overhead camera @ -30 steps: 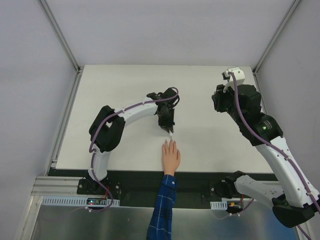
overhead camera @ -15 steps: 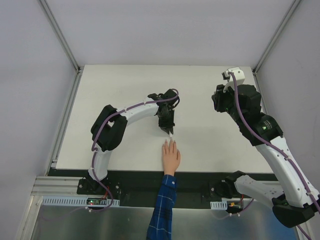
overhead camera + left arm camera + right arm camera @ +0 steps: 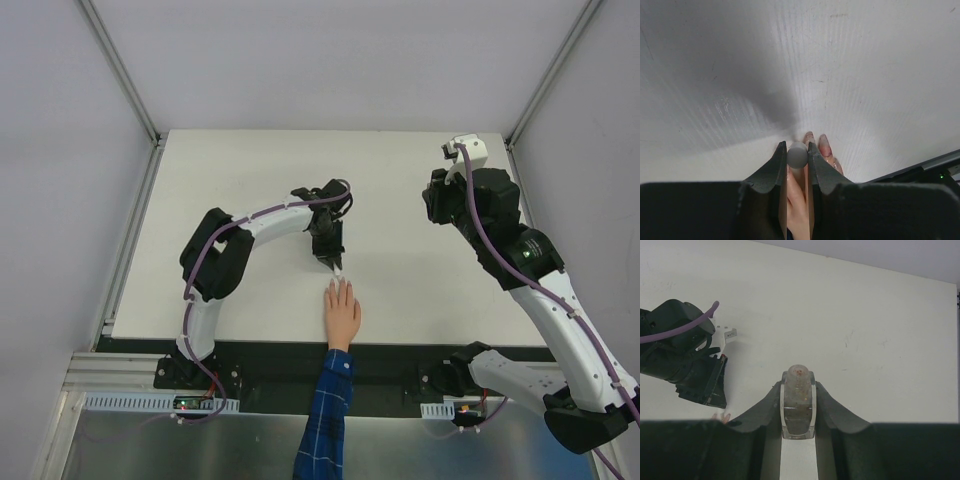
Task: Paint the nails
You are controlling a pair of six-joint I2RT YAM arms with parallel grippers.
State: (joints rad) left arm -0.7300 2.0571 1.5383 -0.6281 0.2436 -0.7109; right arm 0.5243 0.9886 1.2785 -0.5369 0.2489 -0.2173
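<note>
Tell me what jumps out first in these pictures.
A mannequin hand in a blue plaid sleeve lies on the table, at its near edge. The left end effector, shut on a grey cap, sits beyond its fingertips; the right end effector holds a polish bottle far right.

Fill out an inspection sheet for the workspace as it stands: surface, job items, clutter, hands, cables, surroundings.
Surface: white table, faint scuffs.
Job's things: mannequin hand lies flat at the near edge, plaid sleeve trailing off the table; nails mostly hidden, one looks reddish.
Clutter: nothing seen.
Hands: left hand shut on a grey round-ended brush handle, right at the mannequin's fingertips; right hand shut on the polish bottle, over the table's far right.
Cables: purple cables run along both arms, away from the fingertips.
Surroundings: grey walls, metal frame posts.
</note>
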